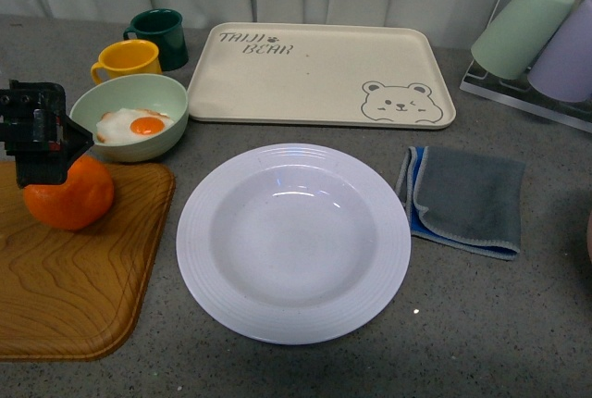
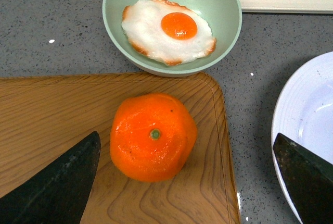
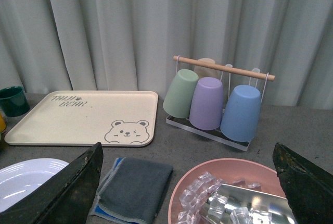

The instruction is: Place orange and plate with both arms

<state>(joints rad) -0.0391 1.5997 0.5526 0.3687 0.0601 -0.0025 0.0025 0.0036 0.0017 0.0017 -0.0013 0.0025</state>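
- The orange (image 1: 69, 194) sits stem-up on the far part of a wooden board (image 1: 74, 296) at the front left of the table. Nothing grips it.
- The left gripper (image 1: 42, 150) hangs right over the orange. In the left wrist view its dark fingers (image 2: 57, 182) are spread wide, one on each side of the fruit, and neither touches it.
- The plate (image 1: 293, 241), white and bare, lies flat on the grey table (image 1: 518, 324) just right of the board, in the middle of the front view.
- Just behind the board stands a pale green bowl (image 1: 171, 106) holding a fried egg (image 1: 134, 125). A yellow mug (image 1: 128, 58) and a dark green mug (image 1: 159, 35) stand behind it.
- A cream bear-print tray (image 1: 314, 74) lies beyond the plate, and a folded grey cloth (image 1: 467, 199) lies just right of the plate.
- At far right a rack (image 1: 555, 102) holds upturned cups.
- The right gripper (image 3: 187, 193) appears only in its own wrist view. It is released, fingers far apart, above a pink bowl (image 3: 208, 169) of ice cubes.
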